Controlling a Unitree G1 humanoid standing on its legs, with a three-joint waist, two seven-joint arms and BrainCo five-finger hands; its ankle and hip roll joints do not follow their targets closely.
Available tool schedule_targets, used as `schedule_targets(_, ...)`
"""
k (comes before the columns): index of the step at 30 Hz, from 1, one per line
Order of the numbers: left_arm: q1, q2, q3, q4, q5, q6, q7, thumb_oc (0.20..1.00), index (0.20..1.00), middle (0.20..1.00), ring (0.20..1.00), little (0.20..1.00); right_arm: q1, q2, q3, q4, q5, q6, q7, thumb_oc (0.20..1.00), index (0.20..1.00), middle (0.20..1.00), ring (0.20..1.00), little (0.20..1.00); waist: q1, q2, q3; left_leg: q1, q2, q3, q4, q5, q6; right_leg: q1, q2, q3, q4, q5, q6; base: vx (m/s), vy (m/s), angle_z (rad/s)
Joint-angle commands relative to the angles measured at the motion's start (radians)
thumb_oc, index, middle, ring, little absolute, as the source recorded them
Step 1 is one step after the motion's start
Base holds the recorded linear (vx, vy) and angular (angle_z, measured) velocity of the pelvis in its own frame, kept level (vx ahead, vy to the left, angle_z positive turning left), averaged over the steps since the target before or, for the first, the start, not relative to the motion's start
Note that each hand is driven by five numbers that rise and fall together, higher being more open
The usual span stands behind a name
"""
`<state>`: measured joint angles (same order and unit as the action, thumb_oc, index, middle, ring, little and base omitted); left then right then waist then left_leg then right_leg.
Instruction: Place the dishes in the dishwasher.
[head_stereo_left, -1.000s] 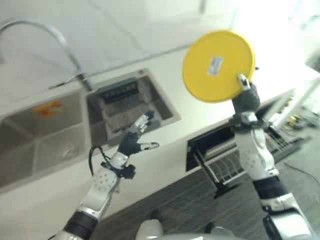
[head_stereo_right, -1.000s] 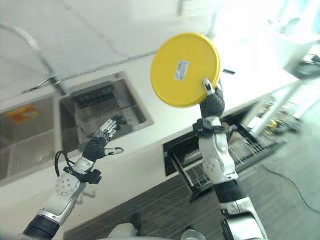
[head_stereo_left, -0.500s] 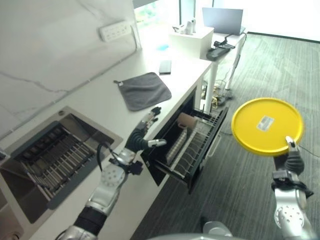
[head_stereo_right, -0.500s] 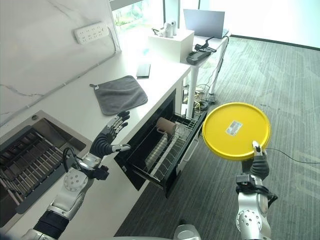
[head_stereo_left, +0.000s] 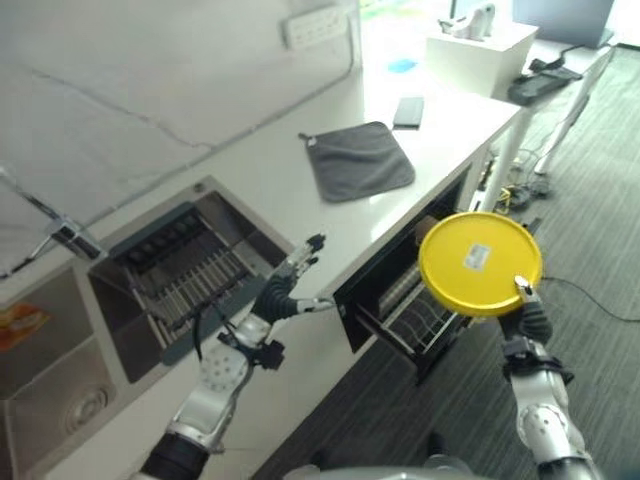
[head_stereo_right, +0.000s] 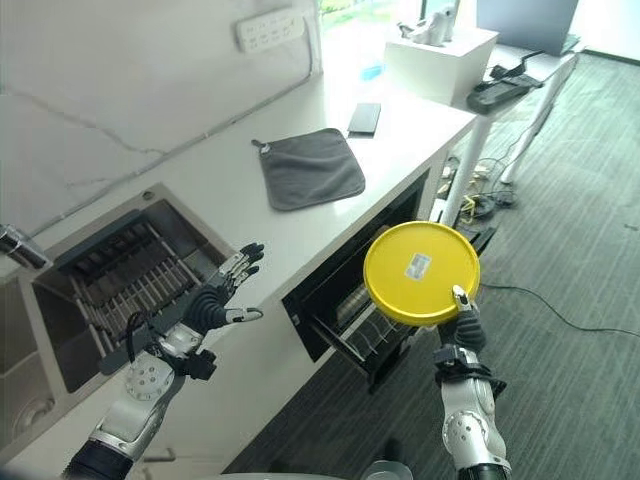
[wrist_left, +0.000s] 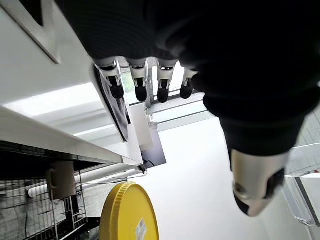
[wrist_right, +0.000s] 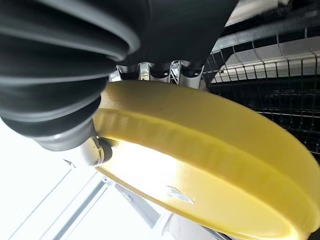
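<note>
The right hand (head_stereo_left: 527, 316) pinches the yellow plate (head_stereo_left: 480, 263) by its edge, up in the air above the pulled-out dishwasher rack (head_stereo_right: 365, 340), while the left hand (head_stereo_left: 283, 296) floats open and empty, so the plate might tip and slip out.

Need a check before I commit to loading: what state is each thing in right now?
Round yellow plate: held up roughly flat, out of the rack.
Right hand: shut on the plate's rim.
Left hand: open, holding nothing.
Dishwasher drawer with wire rack: pulled open.
Grey cloth: lying flat on the white counter.
</note>
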<state>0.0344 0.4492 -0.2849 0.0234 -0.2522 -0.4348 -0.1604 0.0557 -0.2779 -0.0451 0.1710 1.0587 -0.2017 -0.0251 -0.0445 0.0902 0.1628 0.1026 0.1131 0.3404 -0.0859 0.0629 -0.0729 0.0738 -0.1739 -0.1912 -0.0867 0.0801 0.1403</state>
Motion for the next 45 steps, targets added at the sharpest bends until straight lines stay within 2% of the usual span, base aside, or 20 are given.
schedule_targets(1, -0.071, 0.052, 0.018, -0.061, 0.029, -0.046, 0.001, 1.000, 1.000, 1.000, 1.000, 1.000, -0.114, 0.009, -0.025, -0.025, -0.025, -0.047, -0.024, 0.200, 0.200, 0.200, 0.200, 0.200, -0.002, -0.044, 0.026, -0.013, 0.037, -0.093, 0.076, -0.105, 0.005, -0.035, -0.056, -0.010, 0.155, -0.118, 0.015, 0.00, 0.078, 0.15)
schedule_targets(7, -0.066, 0.067, 0.010, -0.064, 0.002, -0.051, -0.012, 1.000, 1.000, 1.000, 1.000, 1.000, -0.197, -0.035, -0.073, 0.092, -0.026, -0.072, -0.128, 0.200, 0.200, 0.200, 0.200, 0.200, 0.036, -0.024, 0.045, -0.026, 0.026, -0.120, 0.076, -0.099, 0.009, -0.032, -0.066, -0.025, 0.163, -0.121, 0.013, 0.01, 0.076, 0.16)
schedule_targets(9, -0.061, 0.077, 0.002, -0.073, -0.011, -0.049, -0.011, 1.000, 1.000, 1.000, 1.000, 1.000, -0.241, -0.068, -0.094, 0.148, -0.046, -0.058, -0.185, 0.200, 0.200, 0.200, 0.200, 0.200, 0.053, -0.015, 0.048, -0.022, 0.021, -0.133, 0.068, -0.096, 0.009, -0.025, -0.069, -0.032, 0.165, -0.123, 0.013, 0.05, 0.072, 0.05)
schedule_targets(12, -0.064, 0.087, -0.009, -0.070, -0.024, -0.053, -0.010, 1.000, 1.000, 1.000, 1.000, 1.000, -0.277, -0.096, -0.102, 0.198, -0.055, -0.038, -0.209, 0.200, 0.200, 0.200, 0.200, 0.200, 0.065, -0.010, 0.052, -0.022, 0.018, -0.142, 0.066, -0.093, 0.009, -0.022, -0.070, -0.035, 0.168, -0.125, 0.012, 0.03, 0.042, 0.07)
schedule_targets(16, -0.071, 0.094, -0.022, -0.068, -0.031, -0.058, -0.009, 1.000, 1.000, 1.000, 1.000, 1.000, -0.313, -0.120, -0.093, 0.262, -0.089, -0.013, -0.212, 0.200, 0.200, 0.200, 0.200, 0.200, 0.078, -0.003, 0.061, -0.022, 0.014, -0.154, 0.060, -0.089, 0.010, -0.020, -0.073, -0.039, 0.170, -0.125, 0.012, 0.01, 0.028, 0.09)
schedule_targets(22, -0.089, 0.097, -0.041, -0.058, -0.050, -0.075, -0.007, 1.000, 1.000, 1.000, 1.000, 1.000, -0.391, -0.165, -0.051, 0.354, -0.203, 0.064, -0.190, 0.200, 0.200, 0.200, 0.200, 0.200, 0.100, 0.020, 0.085, -0.034, -0.001, -0.184, 0.063, -0.083, 0.012, -0.026, -0.083, -0.039, 0.182, -0.127, 0.011, 0.01, 0.064, 0.02)
schedule_targets(31, -0.134, 0.104, -0.058, -0.061, -0.075, -0.081, 0.007, 1.000, 1.000, 1.000, 1.000, 1.000, -0.548, -0.243, -0.020, 0.498, -0.241, 0.142, -0.187, 0.200, 0.200, 0.200, 0.200, 0.200, 0.131, 0.062, 0.136, -0.080, -0.019, -0.215, 0.083, -0.074, 0.012, -0.067, -0.106, -0.056, 0.229, -0.141, 0.008, -0.02, 0.076, 0.08)
schedule_targets(37, -0.161, 0.116, -0.066, -0.047, -0.096, -0.111, 0.009, 1.000, 1.000, 1.000, 1.000, 1.000, -0.641, -0.291, -0.012, 0.585, -0.257, 0.141, -0.170, 0.200, 0.200, 0.200, 0.200, 0.200, 0.151, 0.082, 0.174, -0.119, -0.031, -0.239, 0.092, -0.066, 0.014, -0.105, -0.116, -0.060, 0.256, -0.148, 0.007, -0.04, 0.052, 0.13)
schedule_targets(39, -0.169, 0.119, -0.068, -0.044, -0.100, -0.117, 0.009, 1.000, 1.000, 1.000, 1.000, 1.000, -0.671, -0.306, -0.006, 0.601, -0.298, 0.136, -0.176, 0.200, 0.200, 0.200, 0.200, 0.200, 0.157, 0.086, 0.184, -0.130, -0.034, -0.246, 0.094, -0.063, 0.015, -0.117, -0.118, -0.060, 0.265, -0.149, 0.008, -0.02, 0.035, 0.14)
schedule_targets(42, -0.186, 0.124, -0.075, -0.041, -0.101, -0.125, 0.015, 1.000, 1.000, 1.000, 1.000, 1.000, -0.731, -0.333, 0.032, 0.636, -0.460, 0.153, -0.170, 0.200, 0.200, 0.200, 0.200, 0.200, 0.170, 0.091, 0.207, -0.154, -0.040, -0.260, 0.099, -0.058, 0.016, -0.142, -0.120, -0.057, 0.281, -0.150, 0.008, -0.04, 0.023, 0.07)
schedule_targets(44, -0.196, 0.132, -0.072, -0.039, -0.099, -0.134, 0.014, 1.000, 1.000, 1.000, 1.000, 1.000, -0.765, -0.359, 0.070, 0.662, -0.605, 0.191, -0.156, 0.200, 0.200, 0.200, 0.200, 0.200, 0.177, 0.089, 0.222, -0.177, -0.042, -0.267, 0.109, -0.056, 0.016, -0.168, -0.123, -0.056, 0.298, -0.150, 0.009, -0.10, -0.020, 0.07)
schedule_targets(45, -0.212, 0.145, -0.074, -0.035, -0.098, -0.149, 0.023, 1.000, 1.000, 1.000, 1.000, 1.000, -0.812, -0.418, 0.144, 0.704, -0.794, 0.182, -0.144, 0.200, 0.200, 0.200, 0.200, 0.200, 0.188, 0.083, 0.246, -0.205, -0.041, -0.271, 0.120, -0.050, 0.015, -0.200, -0.125, -0.057, 0.320, -0.147, 0.010, -0.11, -0.035, 0.08)
